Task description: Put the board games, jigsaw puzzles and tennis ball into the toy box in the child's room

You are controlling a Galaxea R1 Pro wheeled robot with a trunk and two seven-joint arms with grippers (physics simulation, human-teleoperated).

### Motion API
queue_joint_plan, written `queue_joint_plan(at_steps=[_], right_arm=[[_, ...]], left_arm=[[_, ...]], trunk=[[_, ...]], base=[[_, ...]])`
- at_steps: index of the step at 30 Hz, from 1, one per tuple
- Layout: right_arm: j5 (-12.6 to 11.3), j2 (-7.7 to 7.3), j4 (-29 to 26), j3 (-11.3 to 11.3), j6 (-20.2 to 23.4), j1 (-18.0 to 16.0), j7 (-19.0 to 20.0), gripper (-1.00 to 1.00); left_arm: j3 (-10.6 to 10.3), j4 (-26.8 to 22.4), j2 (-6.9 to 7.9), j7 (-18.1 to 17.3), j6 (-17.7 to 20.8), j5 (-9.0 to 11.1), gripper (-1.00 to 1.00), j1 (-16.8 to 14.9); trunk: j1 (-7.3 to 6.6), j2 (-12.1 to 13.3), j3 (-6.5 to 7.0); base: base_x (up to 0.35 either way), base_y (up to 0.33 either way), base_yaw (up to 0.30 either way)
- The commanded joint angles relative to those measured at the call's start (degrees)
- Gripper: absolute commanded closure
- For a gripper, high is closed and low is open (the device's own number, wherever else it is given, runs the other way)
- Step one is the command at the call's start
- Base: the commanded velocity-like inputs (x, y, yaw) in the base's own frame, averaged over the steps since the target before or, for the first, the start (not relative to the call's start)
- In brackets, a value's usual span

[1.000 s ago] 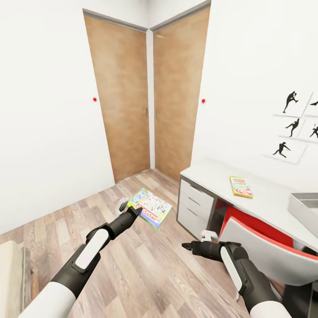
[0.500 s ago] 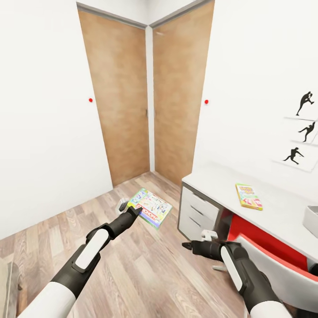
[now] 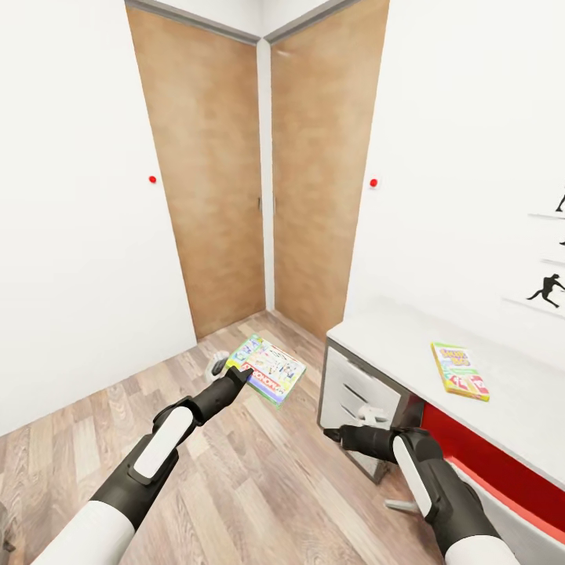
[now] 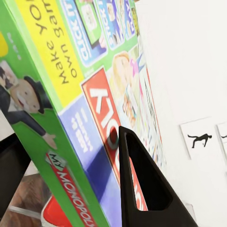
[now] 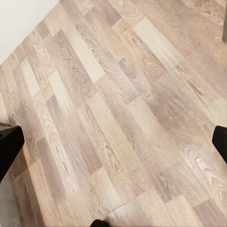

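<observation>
Grips one game box (image 3: 269, 370) with the left hand (image 3: 238, 378), pinched tight on one edge. Seen close up in the left wrist view too: green side with a man in a top hat on the box (image 4: 71, 94), and a black finger (image 4: 142, 189) pressed flat on the printed top. Holds it out in front, up over the wood floor (image 3: 259, 479), not touching anything else. Points its long side away from the hand, forward and a bit to the right, tipped a little.

Holds nothing in the right hand (image 3: 333, 434). Open wide, with bare floor (image 5: 113, 113) between the two fingertips in the right wrist view.

Now the big thing for the next move: lies off to the right of the held box, that long pale surface (image 3: 392, 333), with a gap of floor in between. Sits nearer to the right hand, which hangs just beside its white drawers. So, as a guess, needs a turn or a roll to the right before the left hand can reach over the top.

Rests flat on that surface, well apart from both hands: a second game box (image 3: 459, 370), green, yellow and red.

Counting up: two hands, one full and one free. Two game boxes, one held and one lying down. Two brown doors (image 3: 204, 173) in the corner ahead. Two small red dots (image 3: 152, 180) on the white walls.
</observation>
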Motion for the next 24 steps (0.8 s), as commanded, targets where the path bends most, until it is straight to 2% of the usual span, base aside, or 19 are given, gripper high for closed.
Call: queue_joint_plan(at_steps=[1, 11, 15, 17, 24], right_arm=[[-0.1, -0.01, 0.0, 0.0, 0.3, 0.0, 0.1, -1.0], [-0.1, -0.14, -0.9, 0.0, 0.3, 0.2, 0.1, -1.0], [-0.1, -0.28, -3.2, -0.1, 0.3, 1.4, 0.2, -1.0], [-0.1, -0.37, -6.4, -0.1, 0.4, 3.1, 0.2, -1.0], [-0.1, -0.43, -10.5, -0.3, 0.5, 5.2, 0.1, -1.0]], left_arm=[[-0.1, 0.0, 0.04, -0.1, 0.1, 0.5, 1.0, -0.1], [-0.1, 0.0, 0.06, -0.1, 0.1, 0.5, 1.0, -0.1], [-0.1, -0.5, 0.1, -0.1, 0.1, 0.5, 1.0, -0.1], [-0.1, -1.0, 0.15, -0.1, 0.1, 0.5, 1.0, -0.1], [-0.1, -1.5, 0.2, -0.1, 0.1, 0.5, 1.0, -0.1]], trunk=[[0.07, -0.1, -0.12], [0.07, -0.1, -0.12], [0.07, -0.1, -0.12], [0.07, -0.1, -0.12], [0.07, -0.1, -0.12]], base=[[0.335, 0.0, 0.0], [0.335, 0.0, 0.0], [0.335, 0.0, 0.0], [0.335, 0.0, 0.0], [0.335, 0.0, 0.0]])
